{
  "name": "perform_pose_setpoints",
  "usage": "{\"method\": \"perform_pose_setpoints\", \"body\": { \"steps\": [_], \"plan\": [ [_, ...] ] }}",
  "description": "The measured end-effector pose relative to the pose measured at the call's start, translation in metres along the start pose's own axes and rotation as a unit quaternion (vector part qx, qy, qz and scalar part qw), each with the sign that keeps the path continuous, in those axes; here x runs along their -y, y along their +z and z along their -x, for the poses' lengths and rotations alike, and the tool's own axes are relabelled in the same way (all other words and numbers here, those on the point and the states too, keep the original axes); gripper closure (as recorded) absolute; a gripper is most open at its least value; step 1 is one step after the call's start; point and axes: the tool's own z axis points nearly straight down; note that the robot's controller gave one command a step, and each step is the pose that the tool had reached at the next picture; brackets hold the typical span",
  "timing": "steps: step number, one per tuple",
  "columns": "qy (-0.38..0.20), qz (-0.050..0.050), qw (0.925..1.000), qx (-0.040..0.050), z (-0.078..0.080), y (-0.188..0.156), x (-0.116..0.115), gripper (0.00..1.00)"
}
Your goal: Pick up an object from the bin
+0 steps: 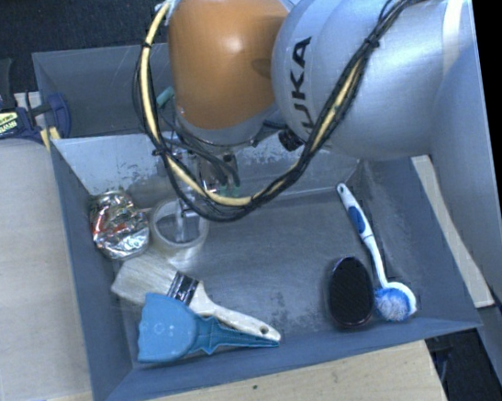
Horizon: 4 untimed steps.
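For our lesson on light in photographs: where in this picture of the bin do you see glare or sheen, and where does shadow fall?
Camera view: strong glare on the crumpled foil ball; a broad soft highlight on the orange wrist cover; faint sheen on the black oval object; the arm shades the bin along its back wall.

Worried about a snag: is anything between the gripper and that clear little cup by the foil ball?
Nothing visible. The gripper sits right over the clear cup; the foil ball lies just beside it.
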Motion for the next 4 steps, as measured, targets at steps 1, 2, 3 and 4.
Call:
{"method": "perform_pose_setpoints", "body": {
  "steps": [1, 2, 3, 4],
  "plan": [
    [0.0, 0.0, 1.0, 0.0, 0.0, 0.0, 0.0, 0.0],
    [0.071, 0.001, 0.9975, 0.0025, -0.007, 0.062, -0.004, 0.0],
    [0.069, -0.001, 0.9976, -0.0005, -0.008, 0.097, -0.003, 0.0],
    [-0.02, -0.001, 0.9998, -0.0003, -0.017, 0.113, 0.035, 0.0]
  ]
}}
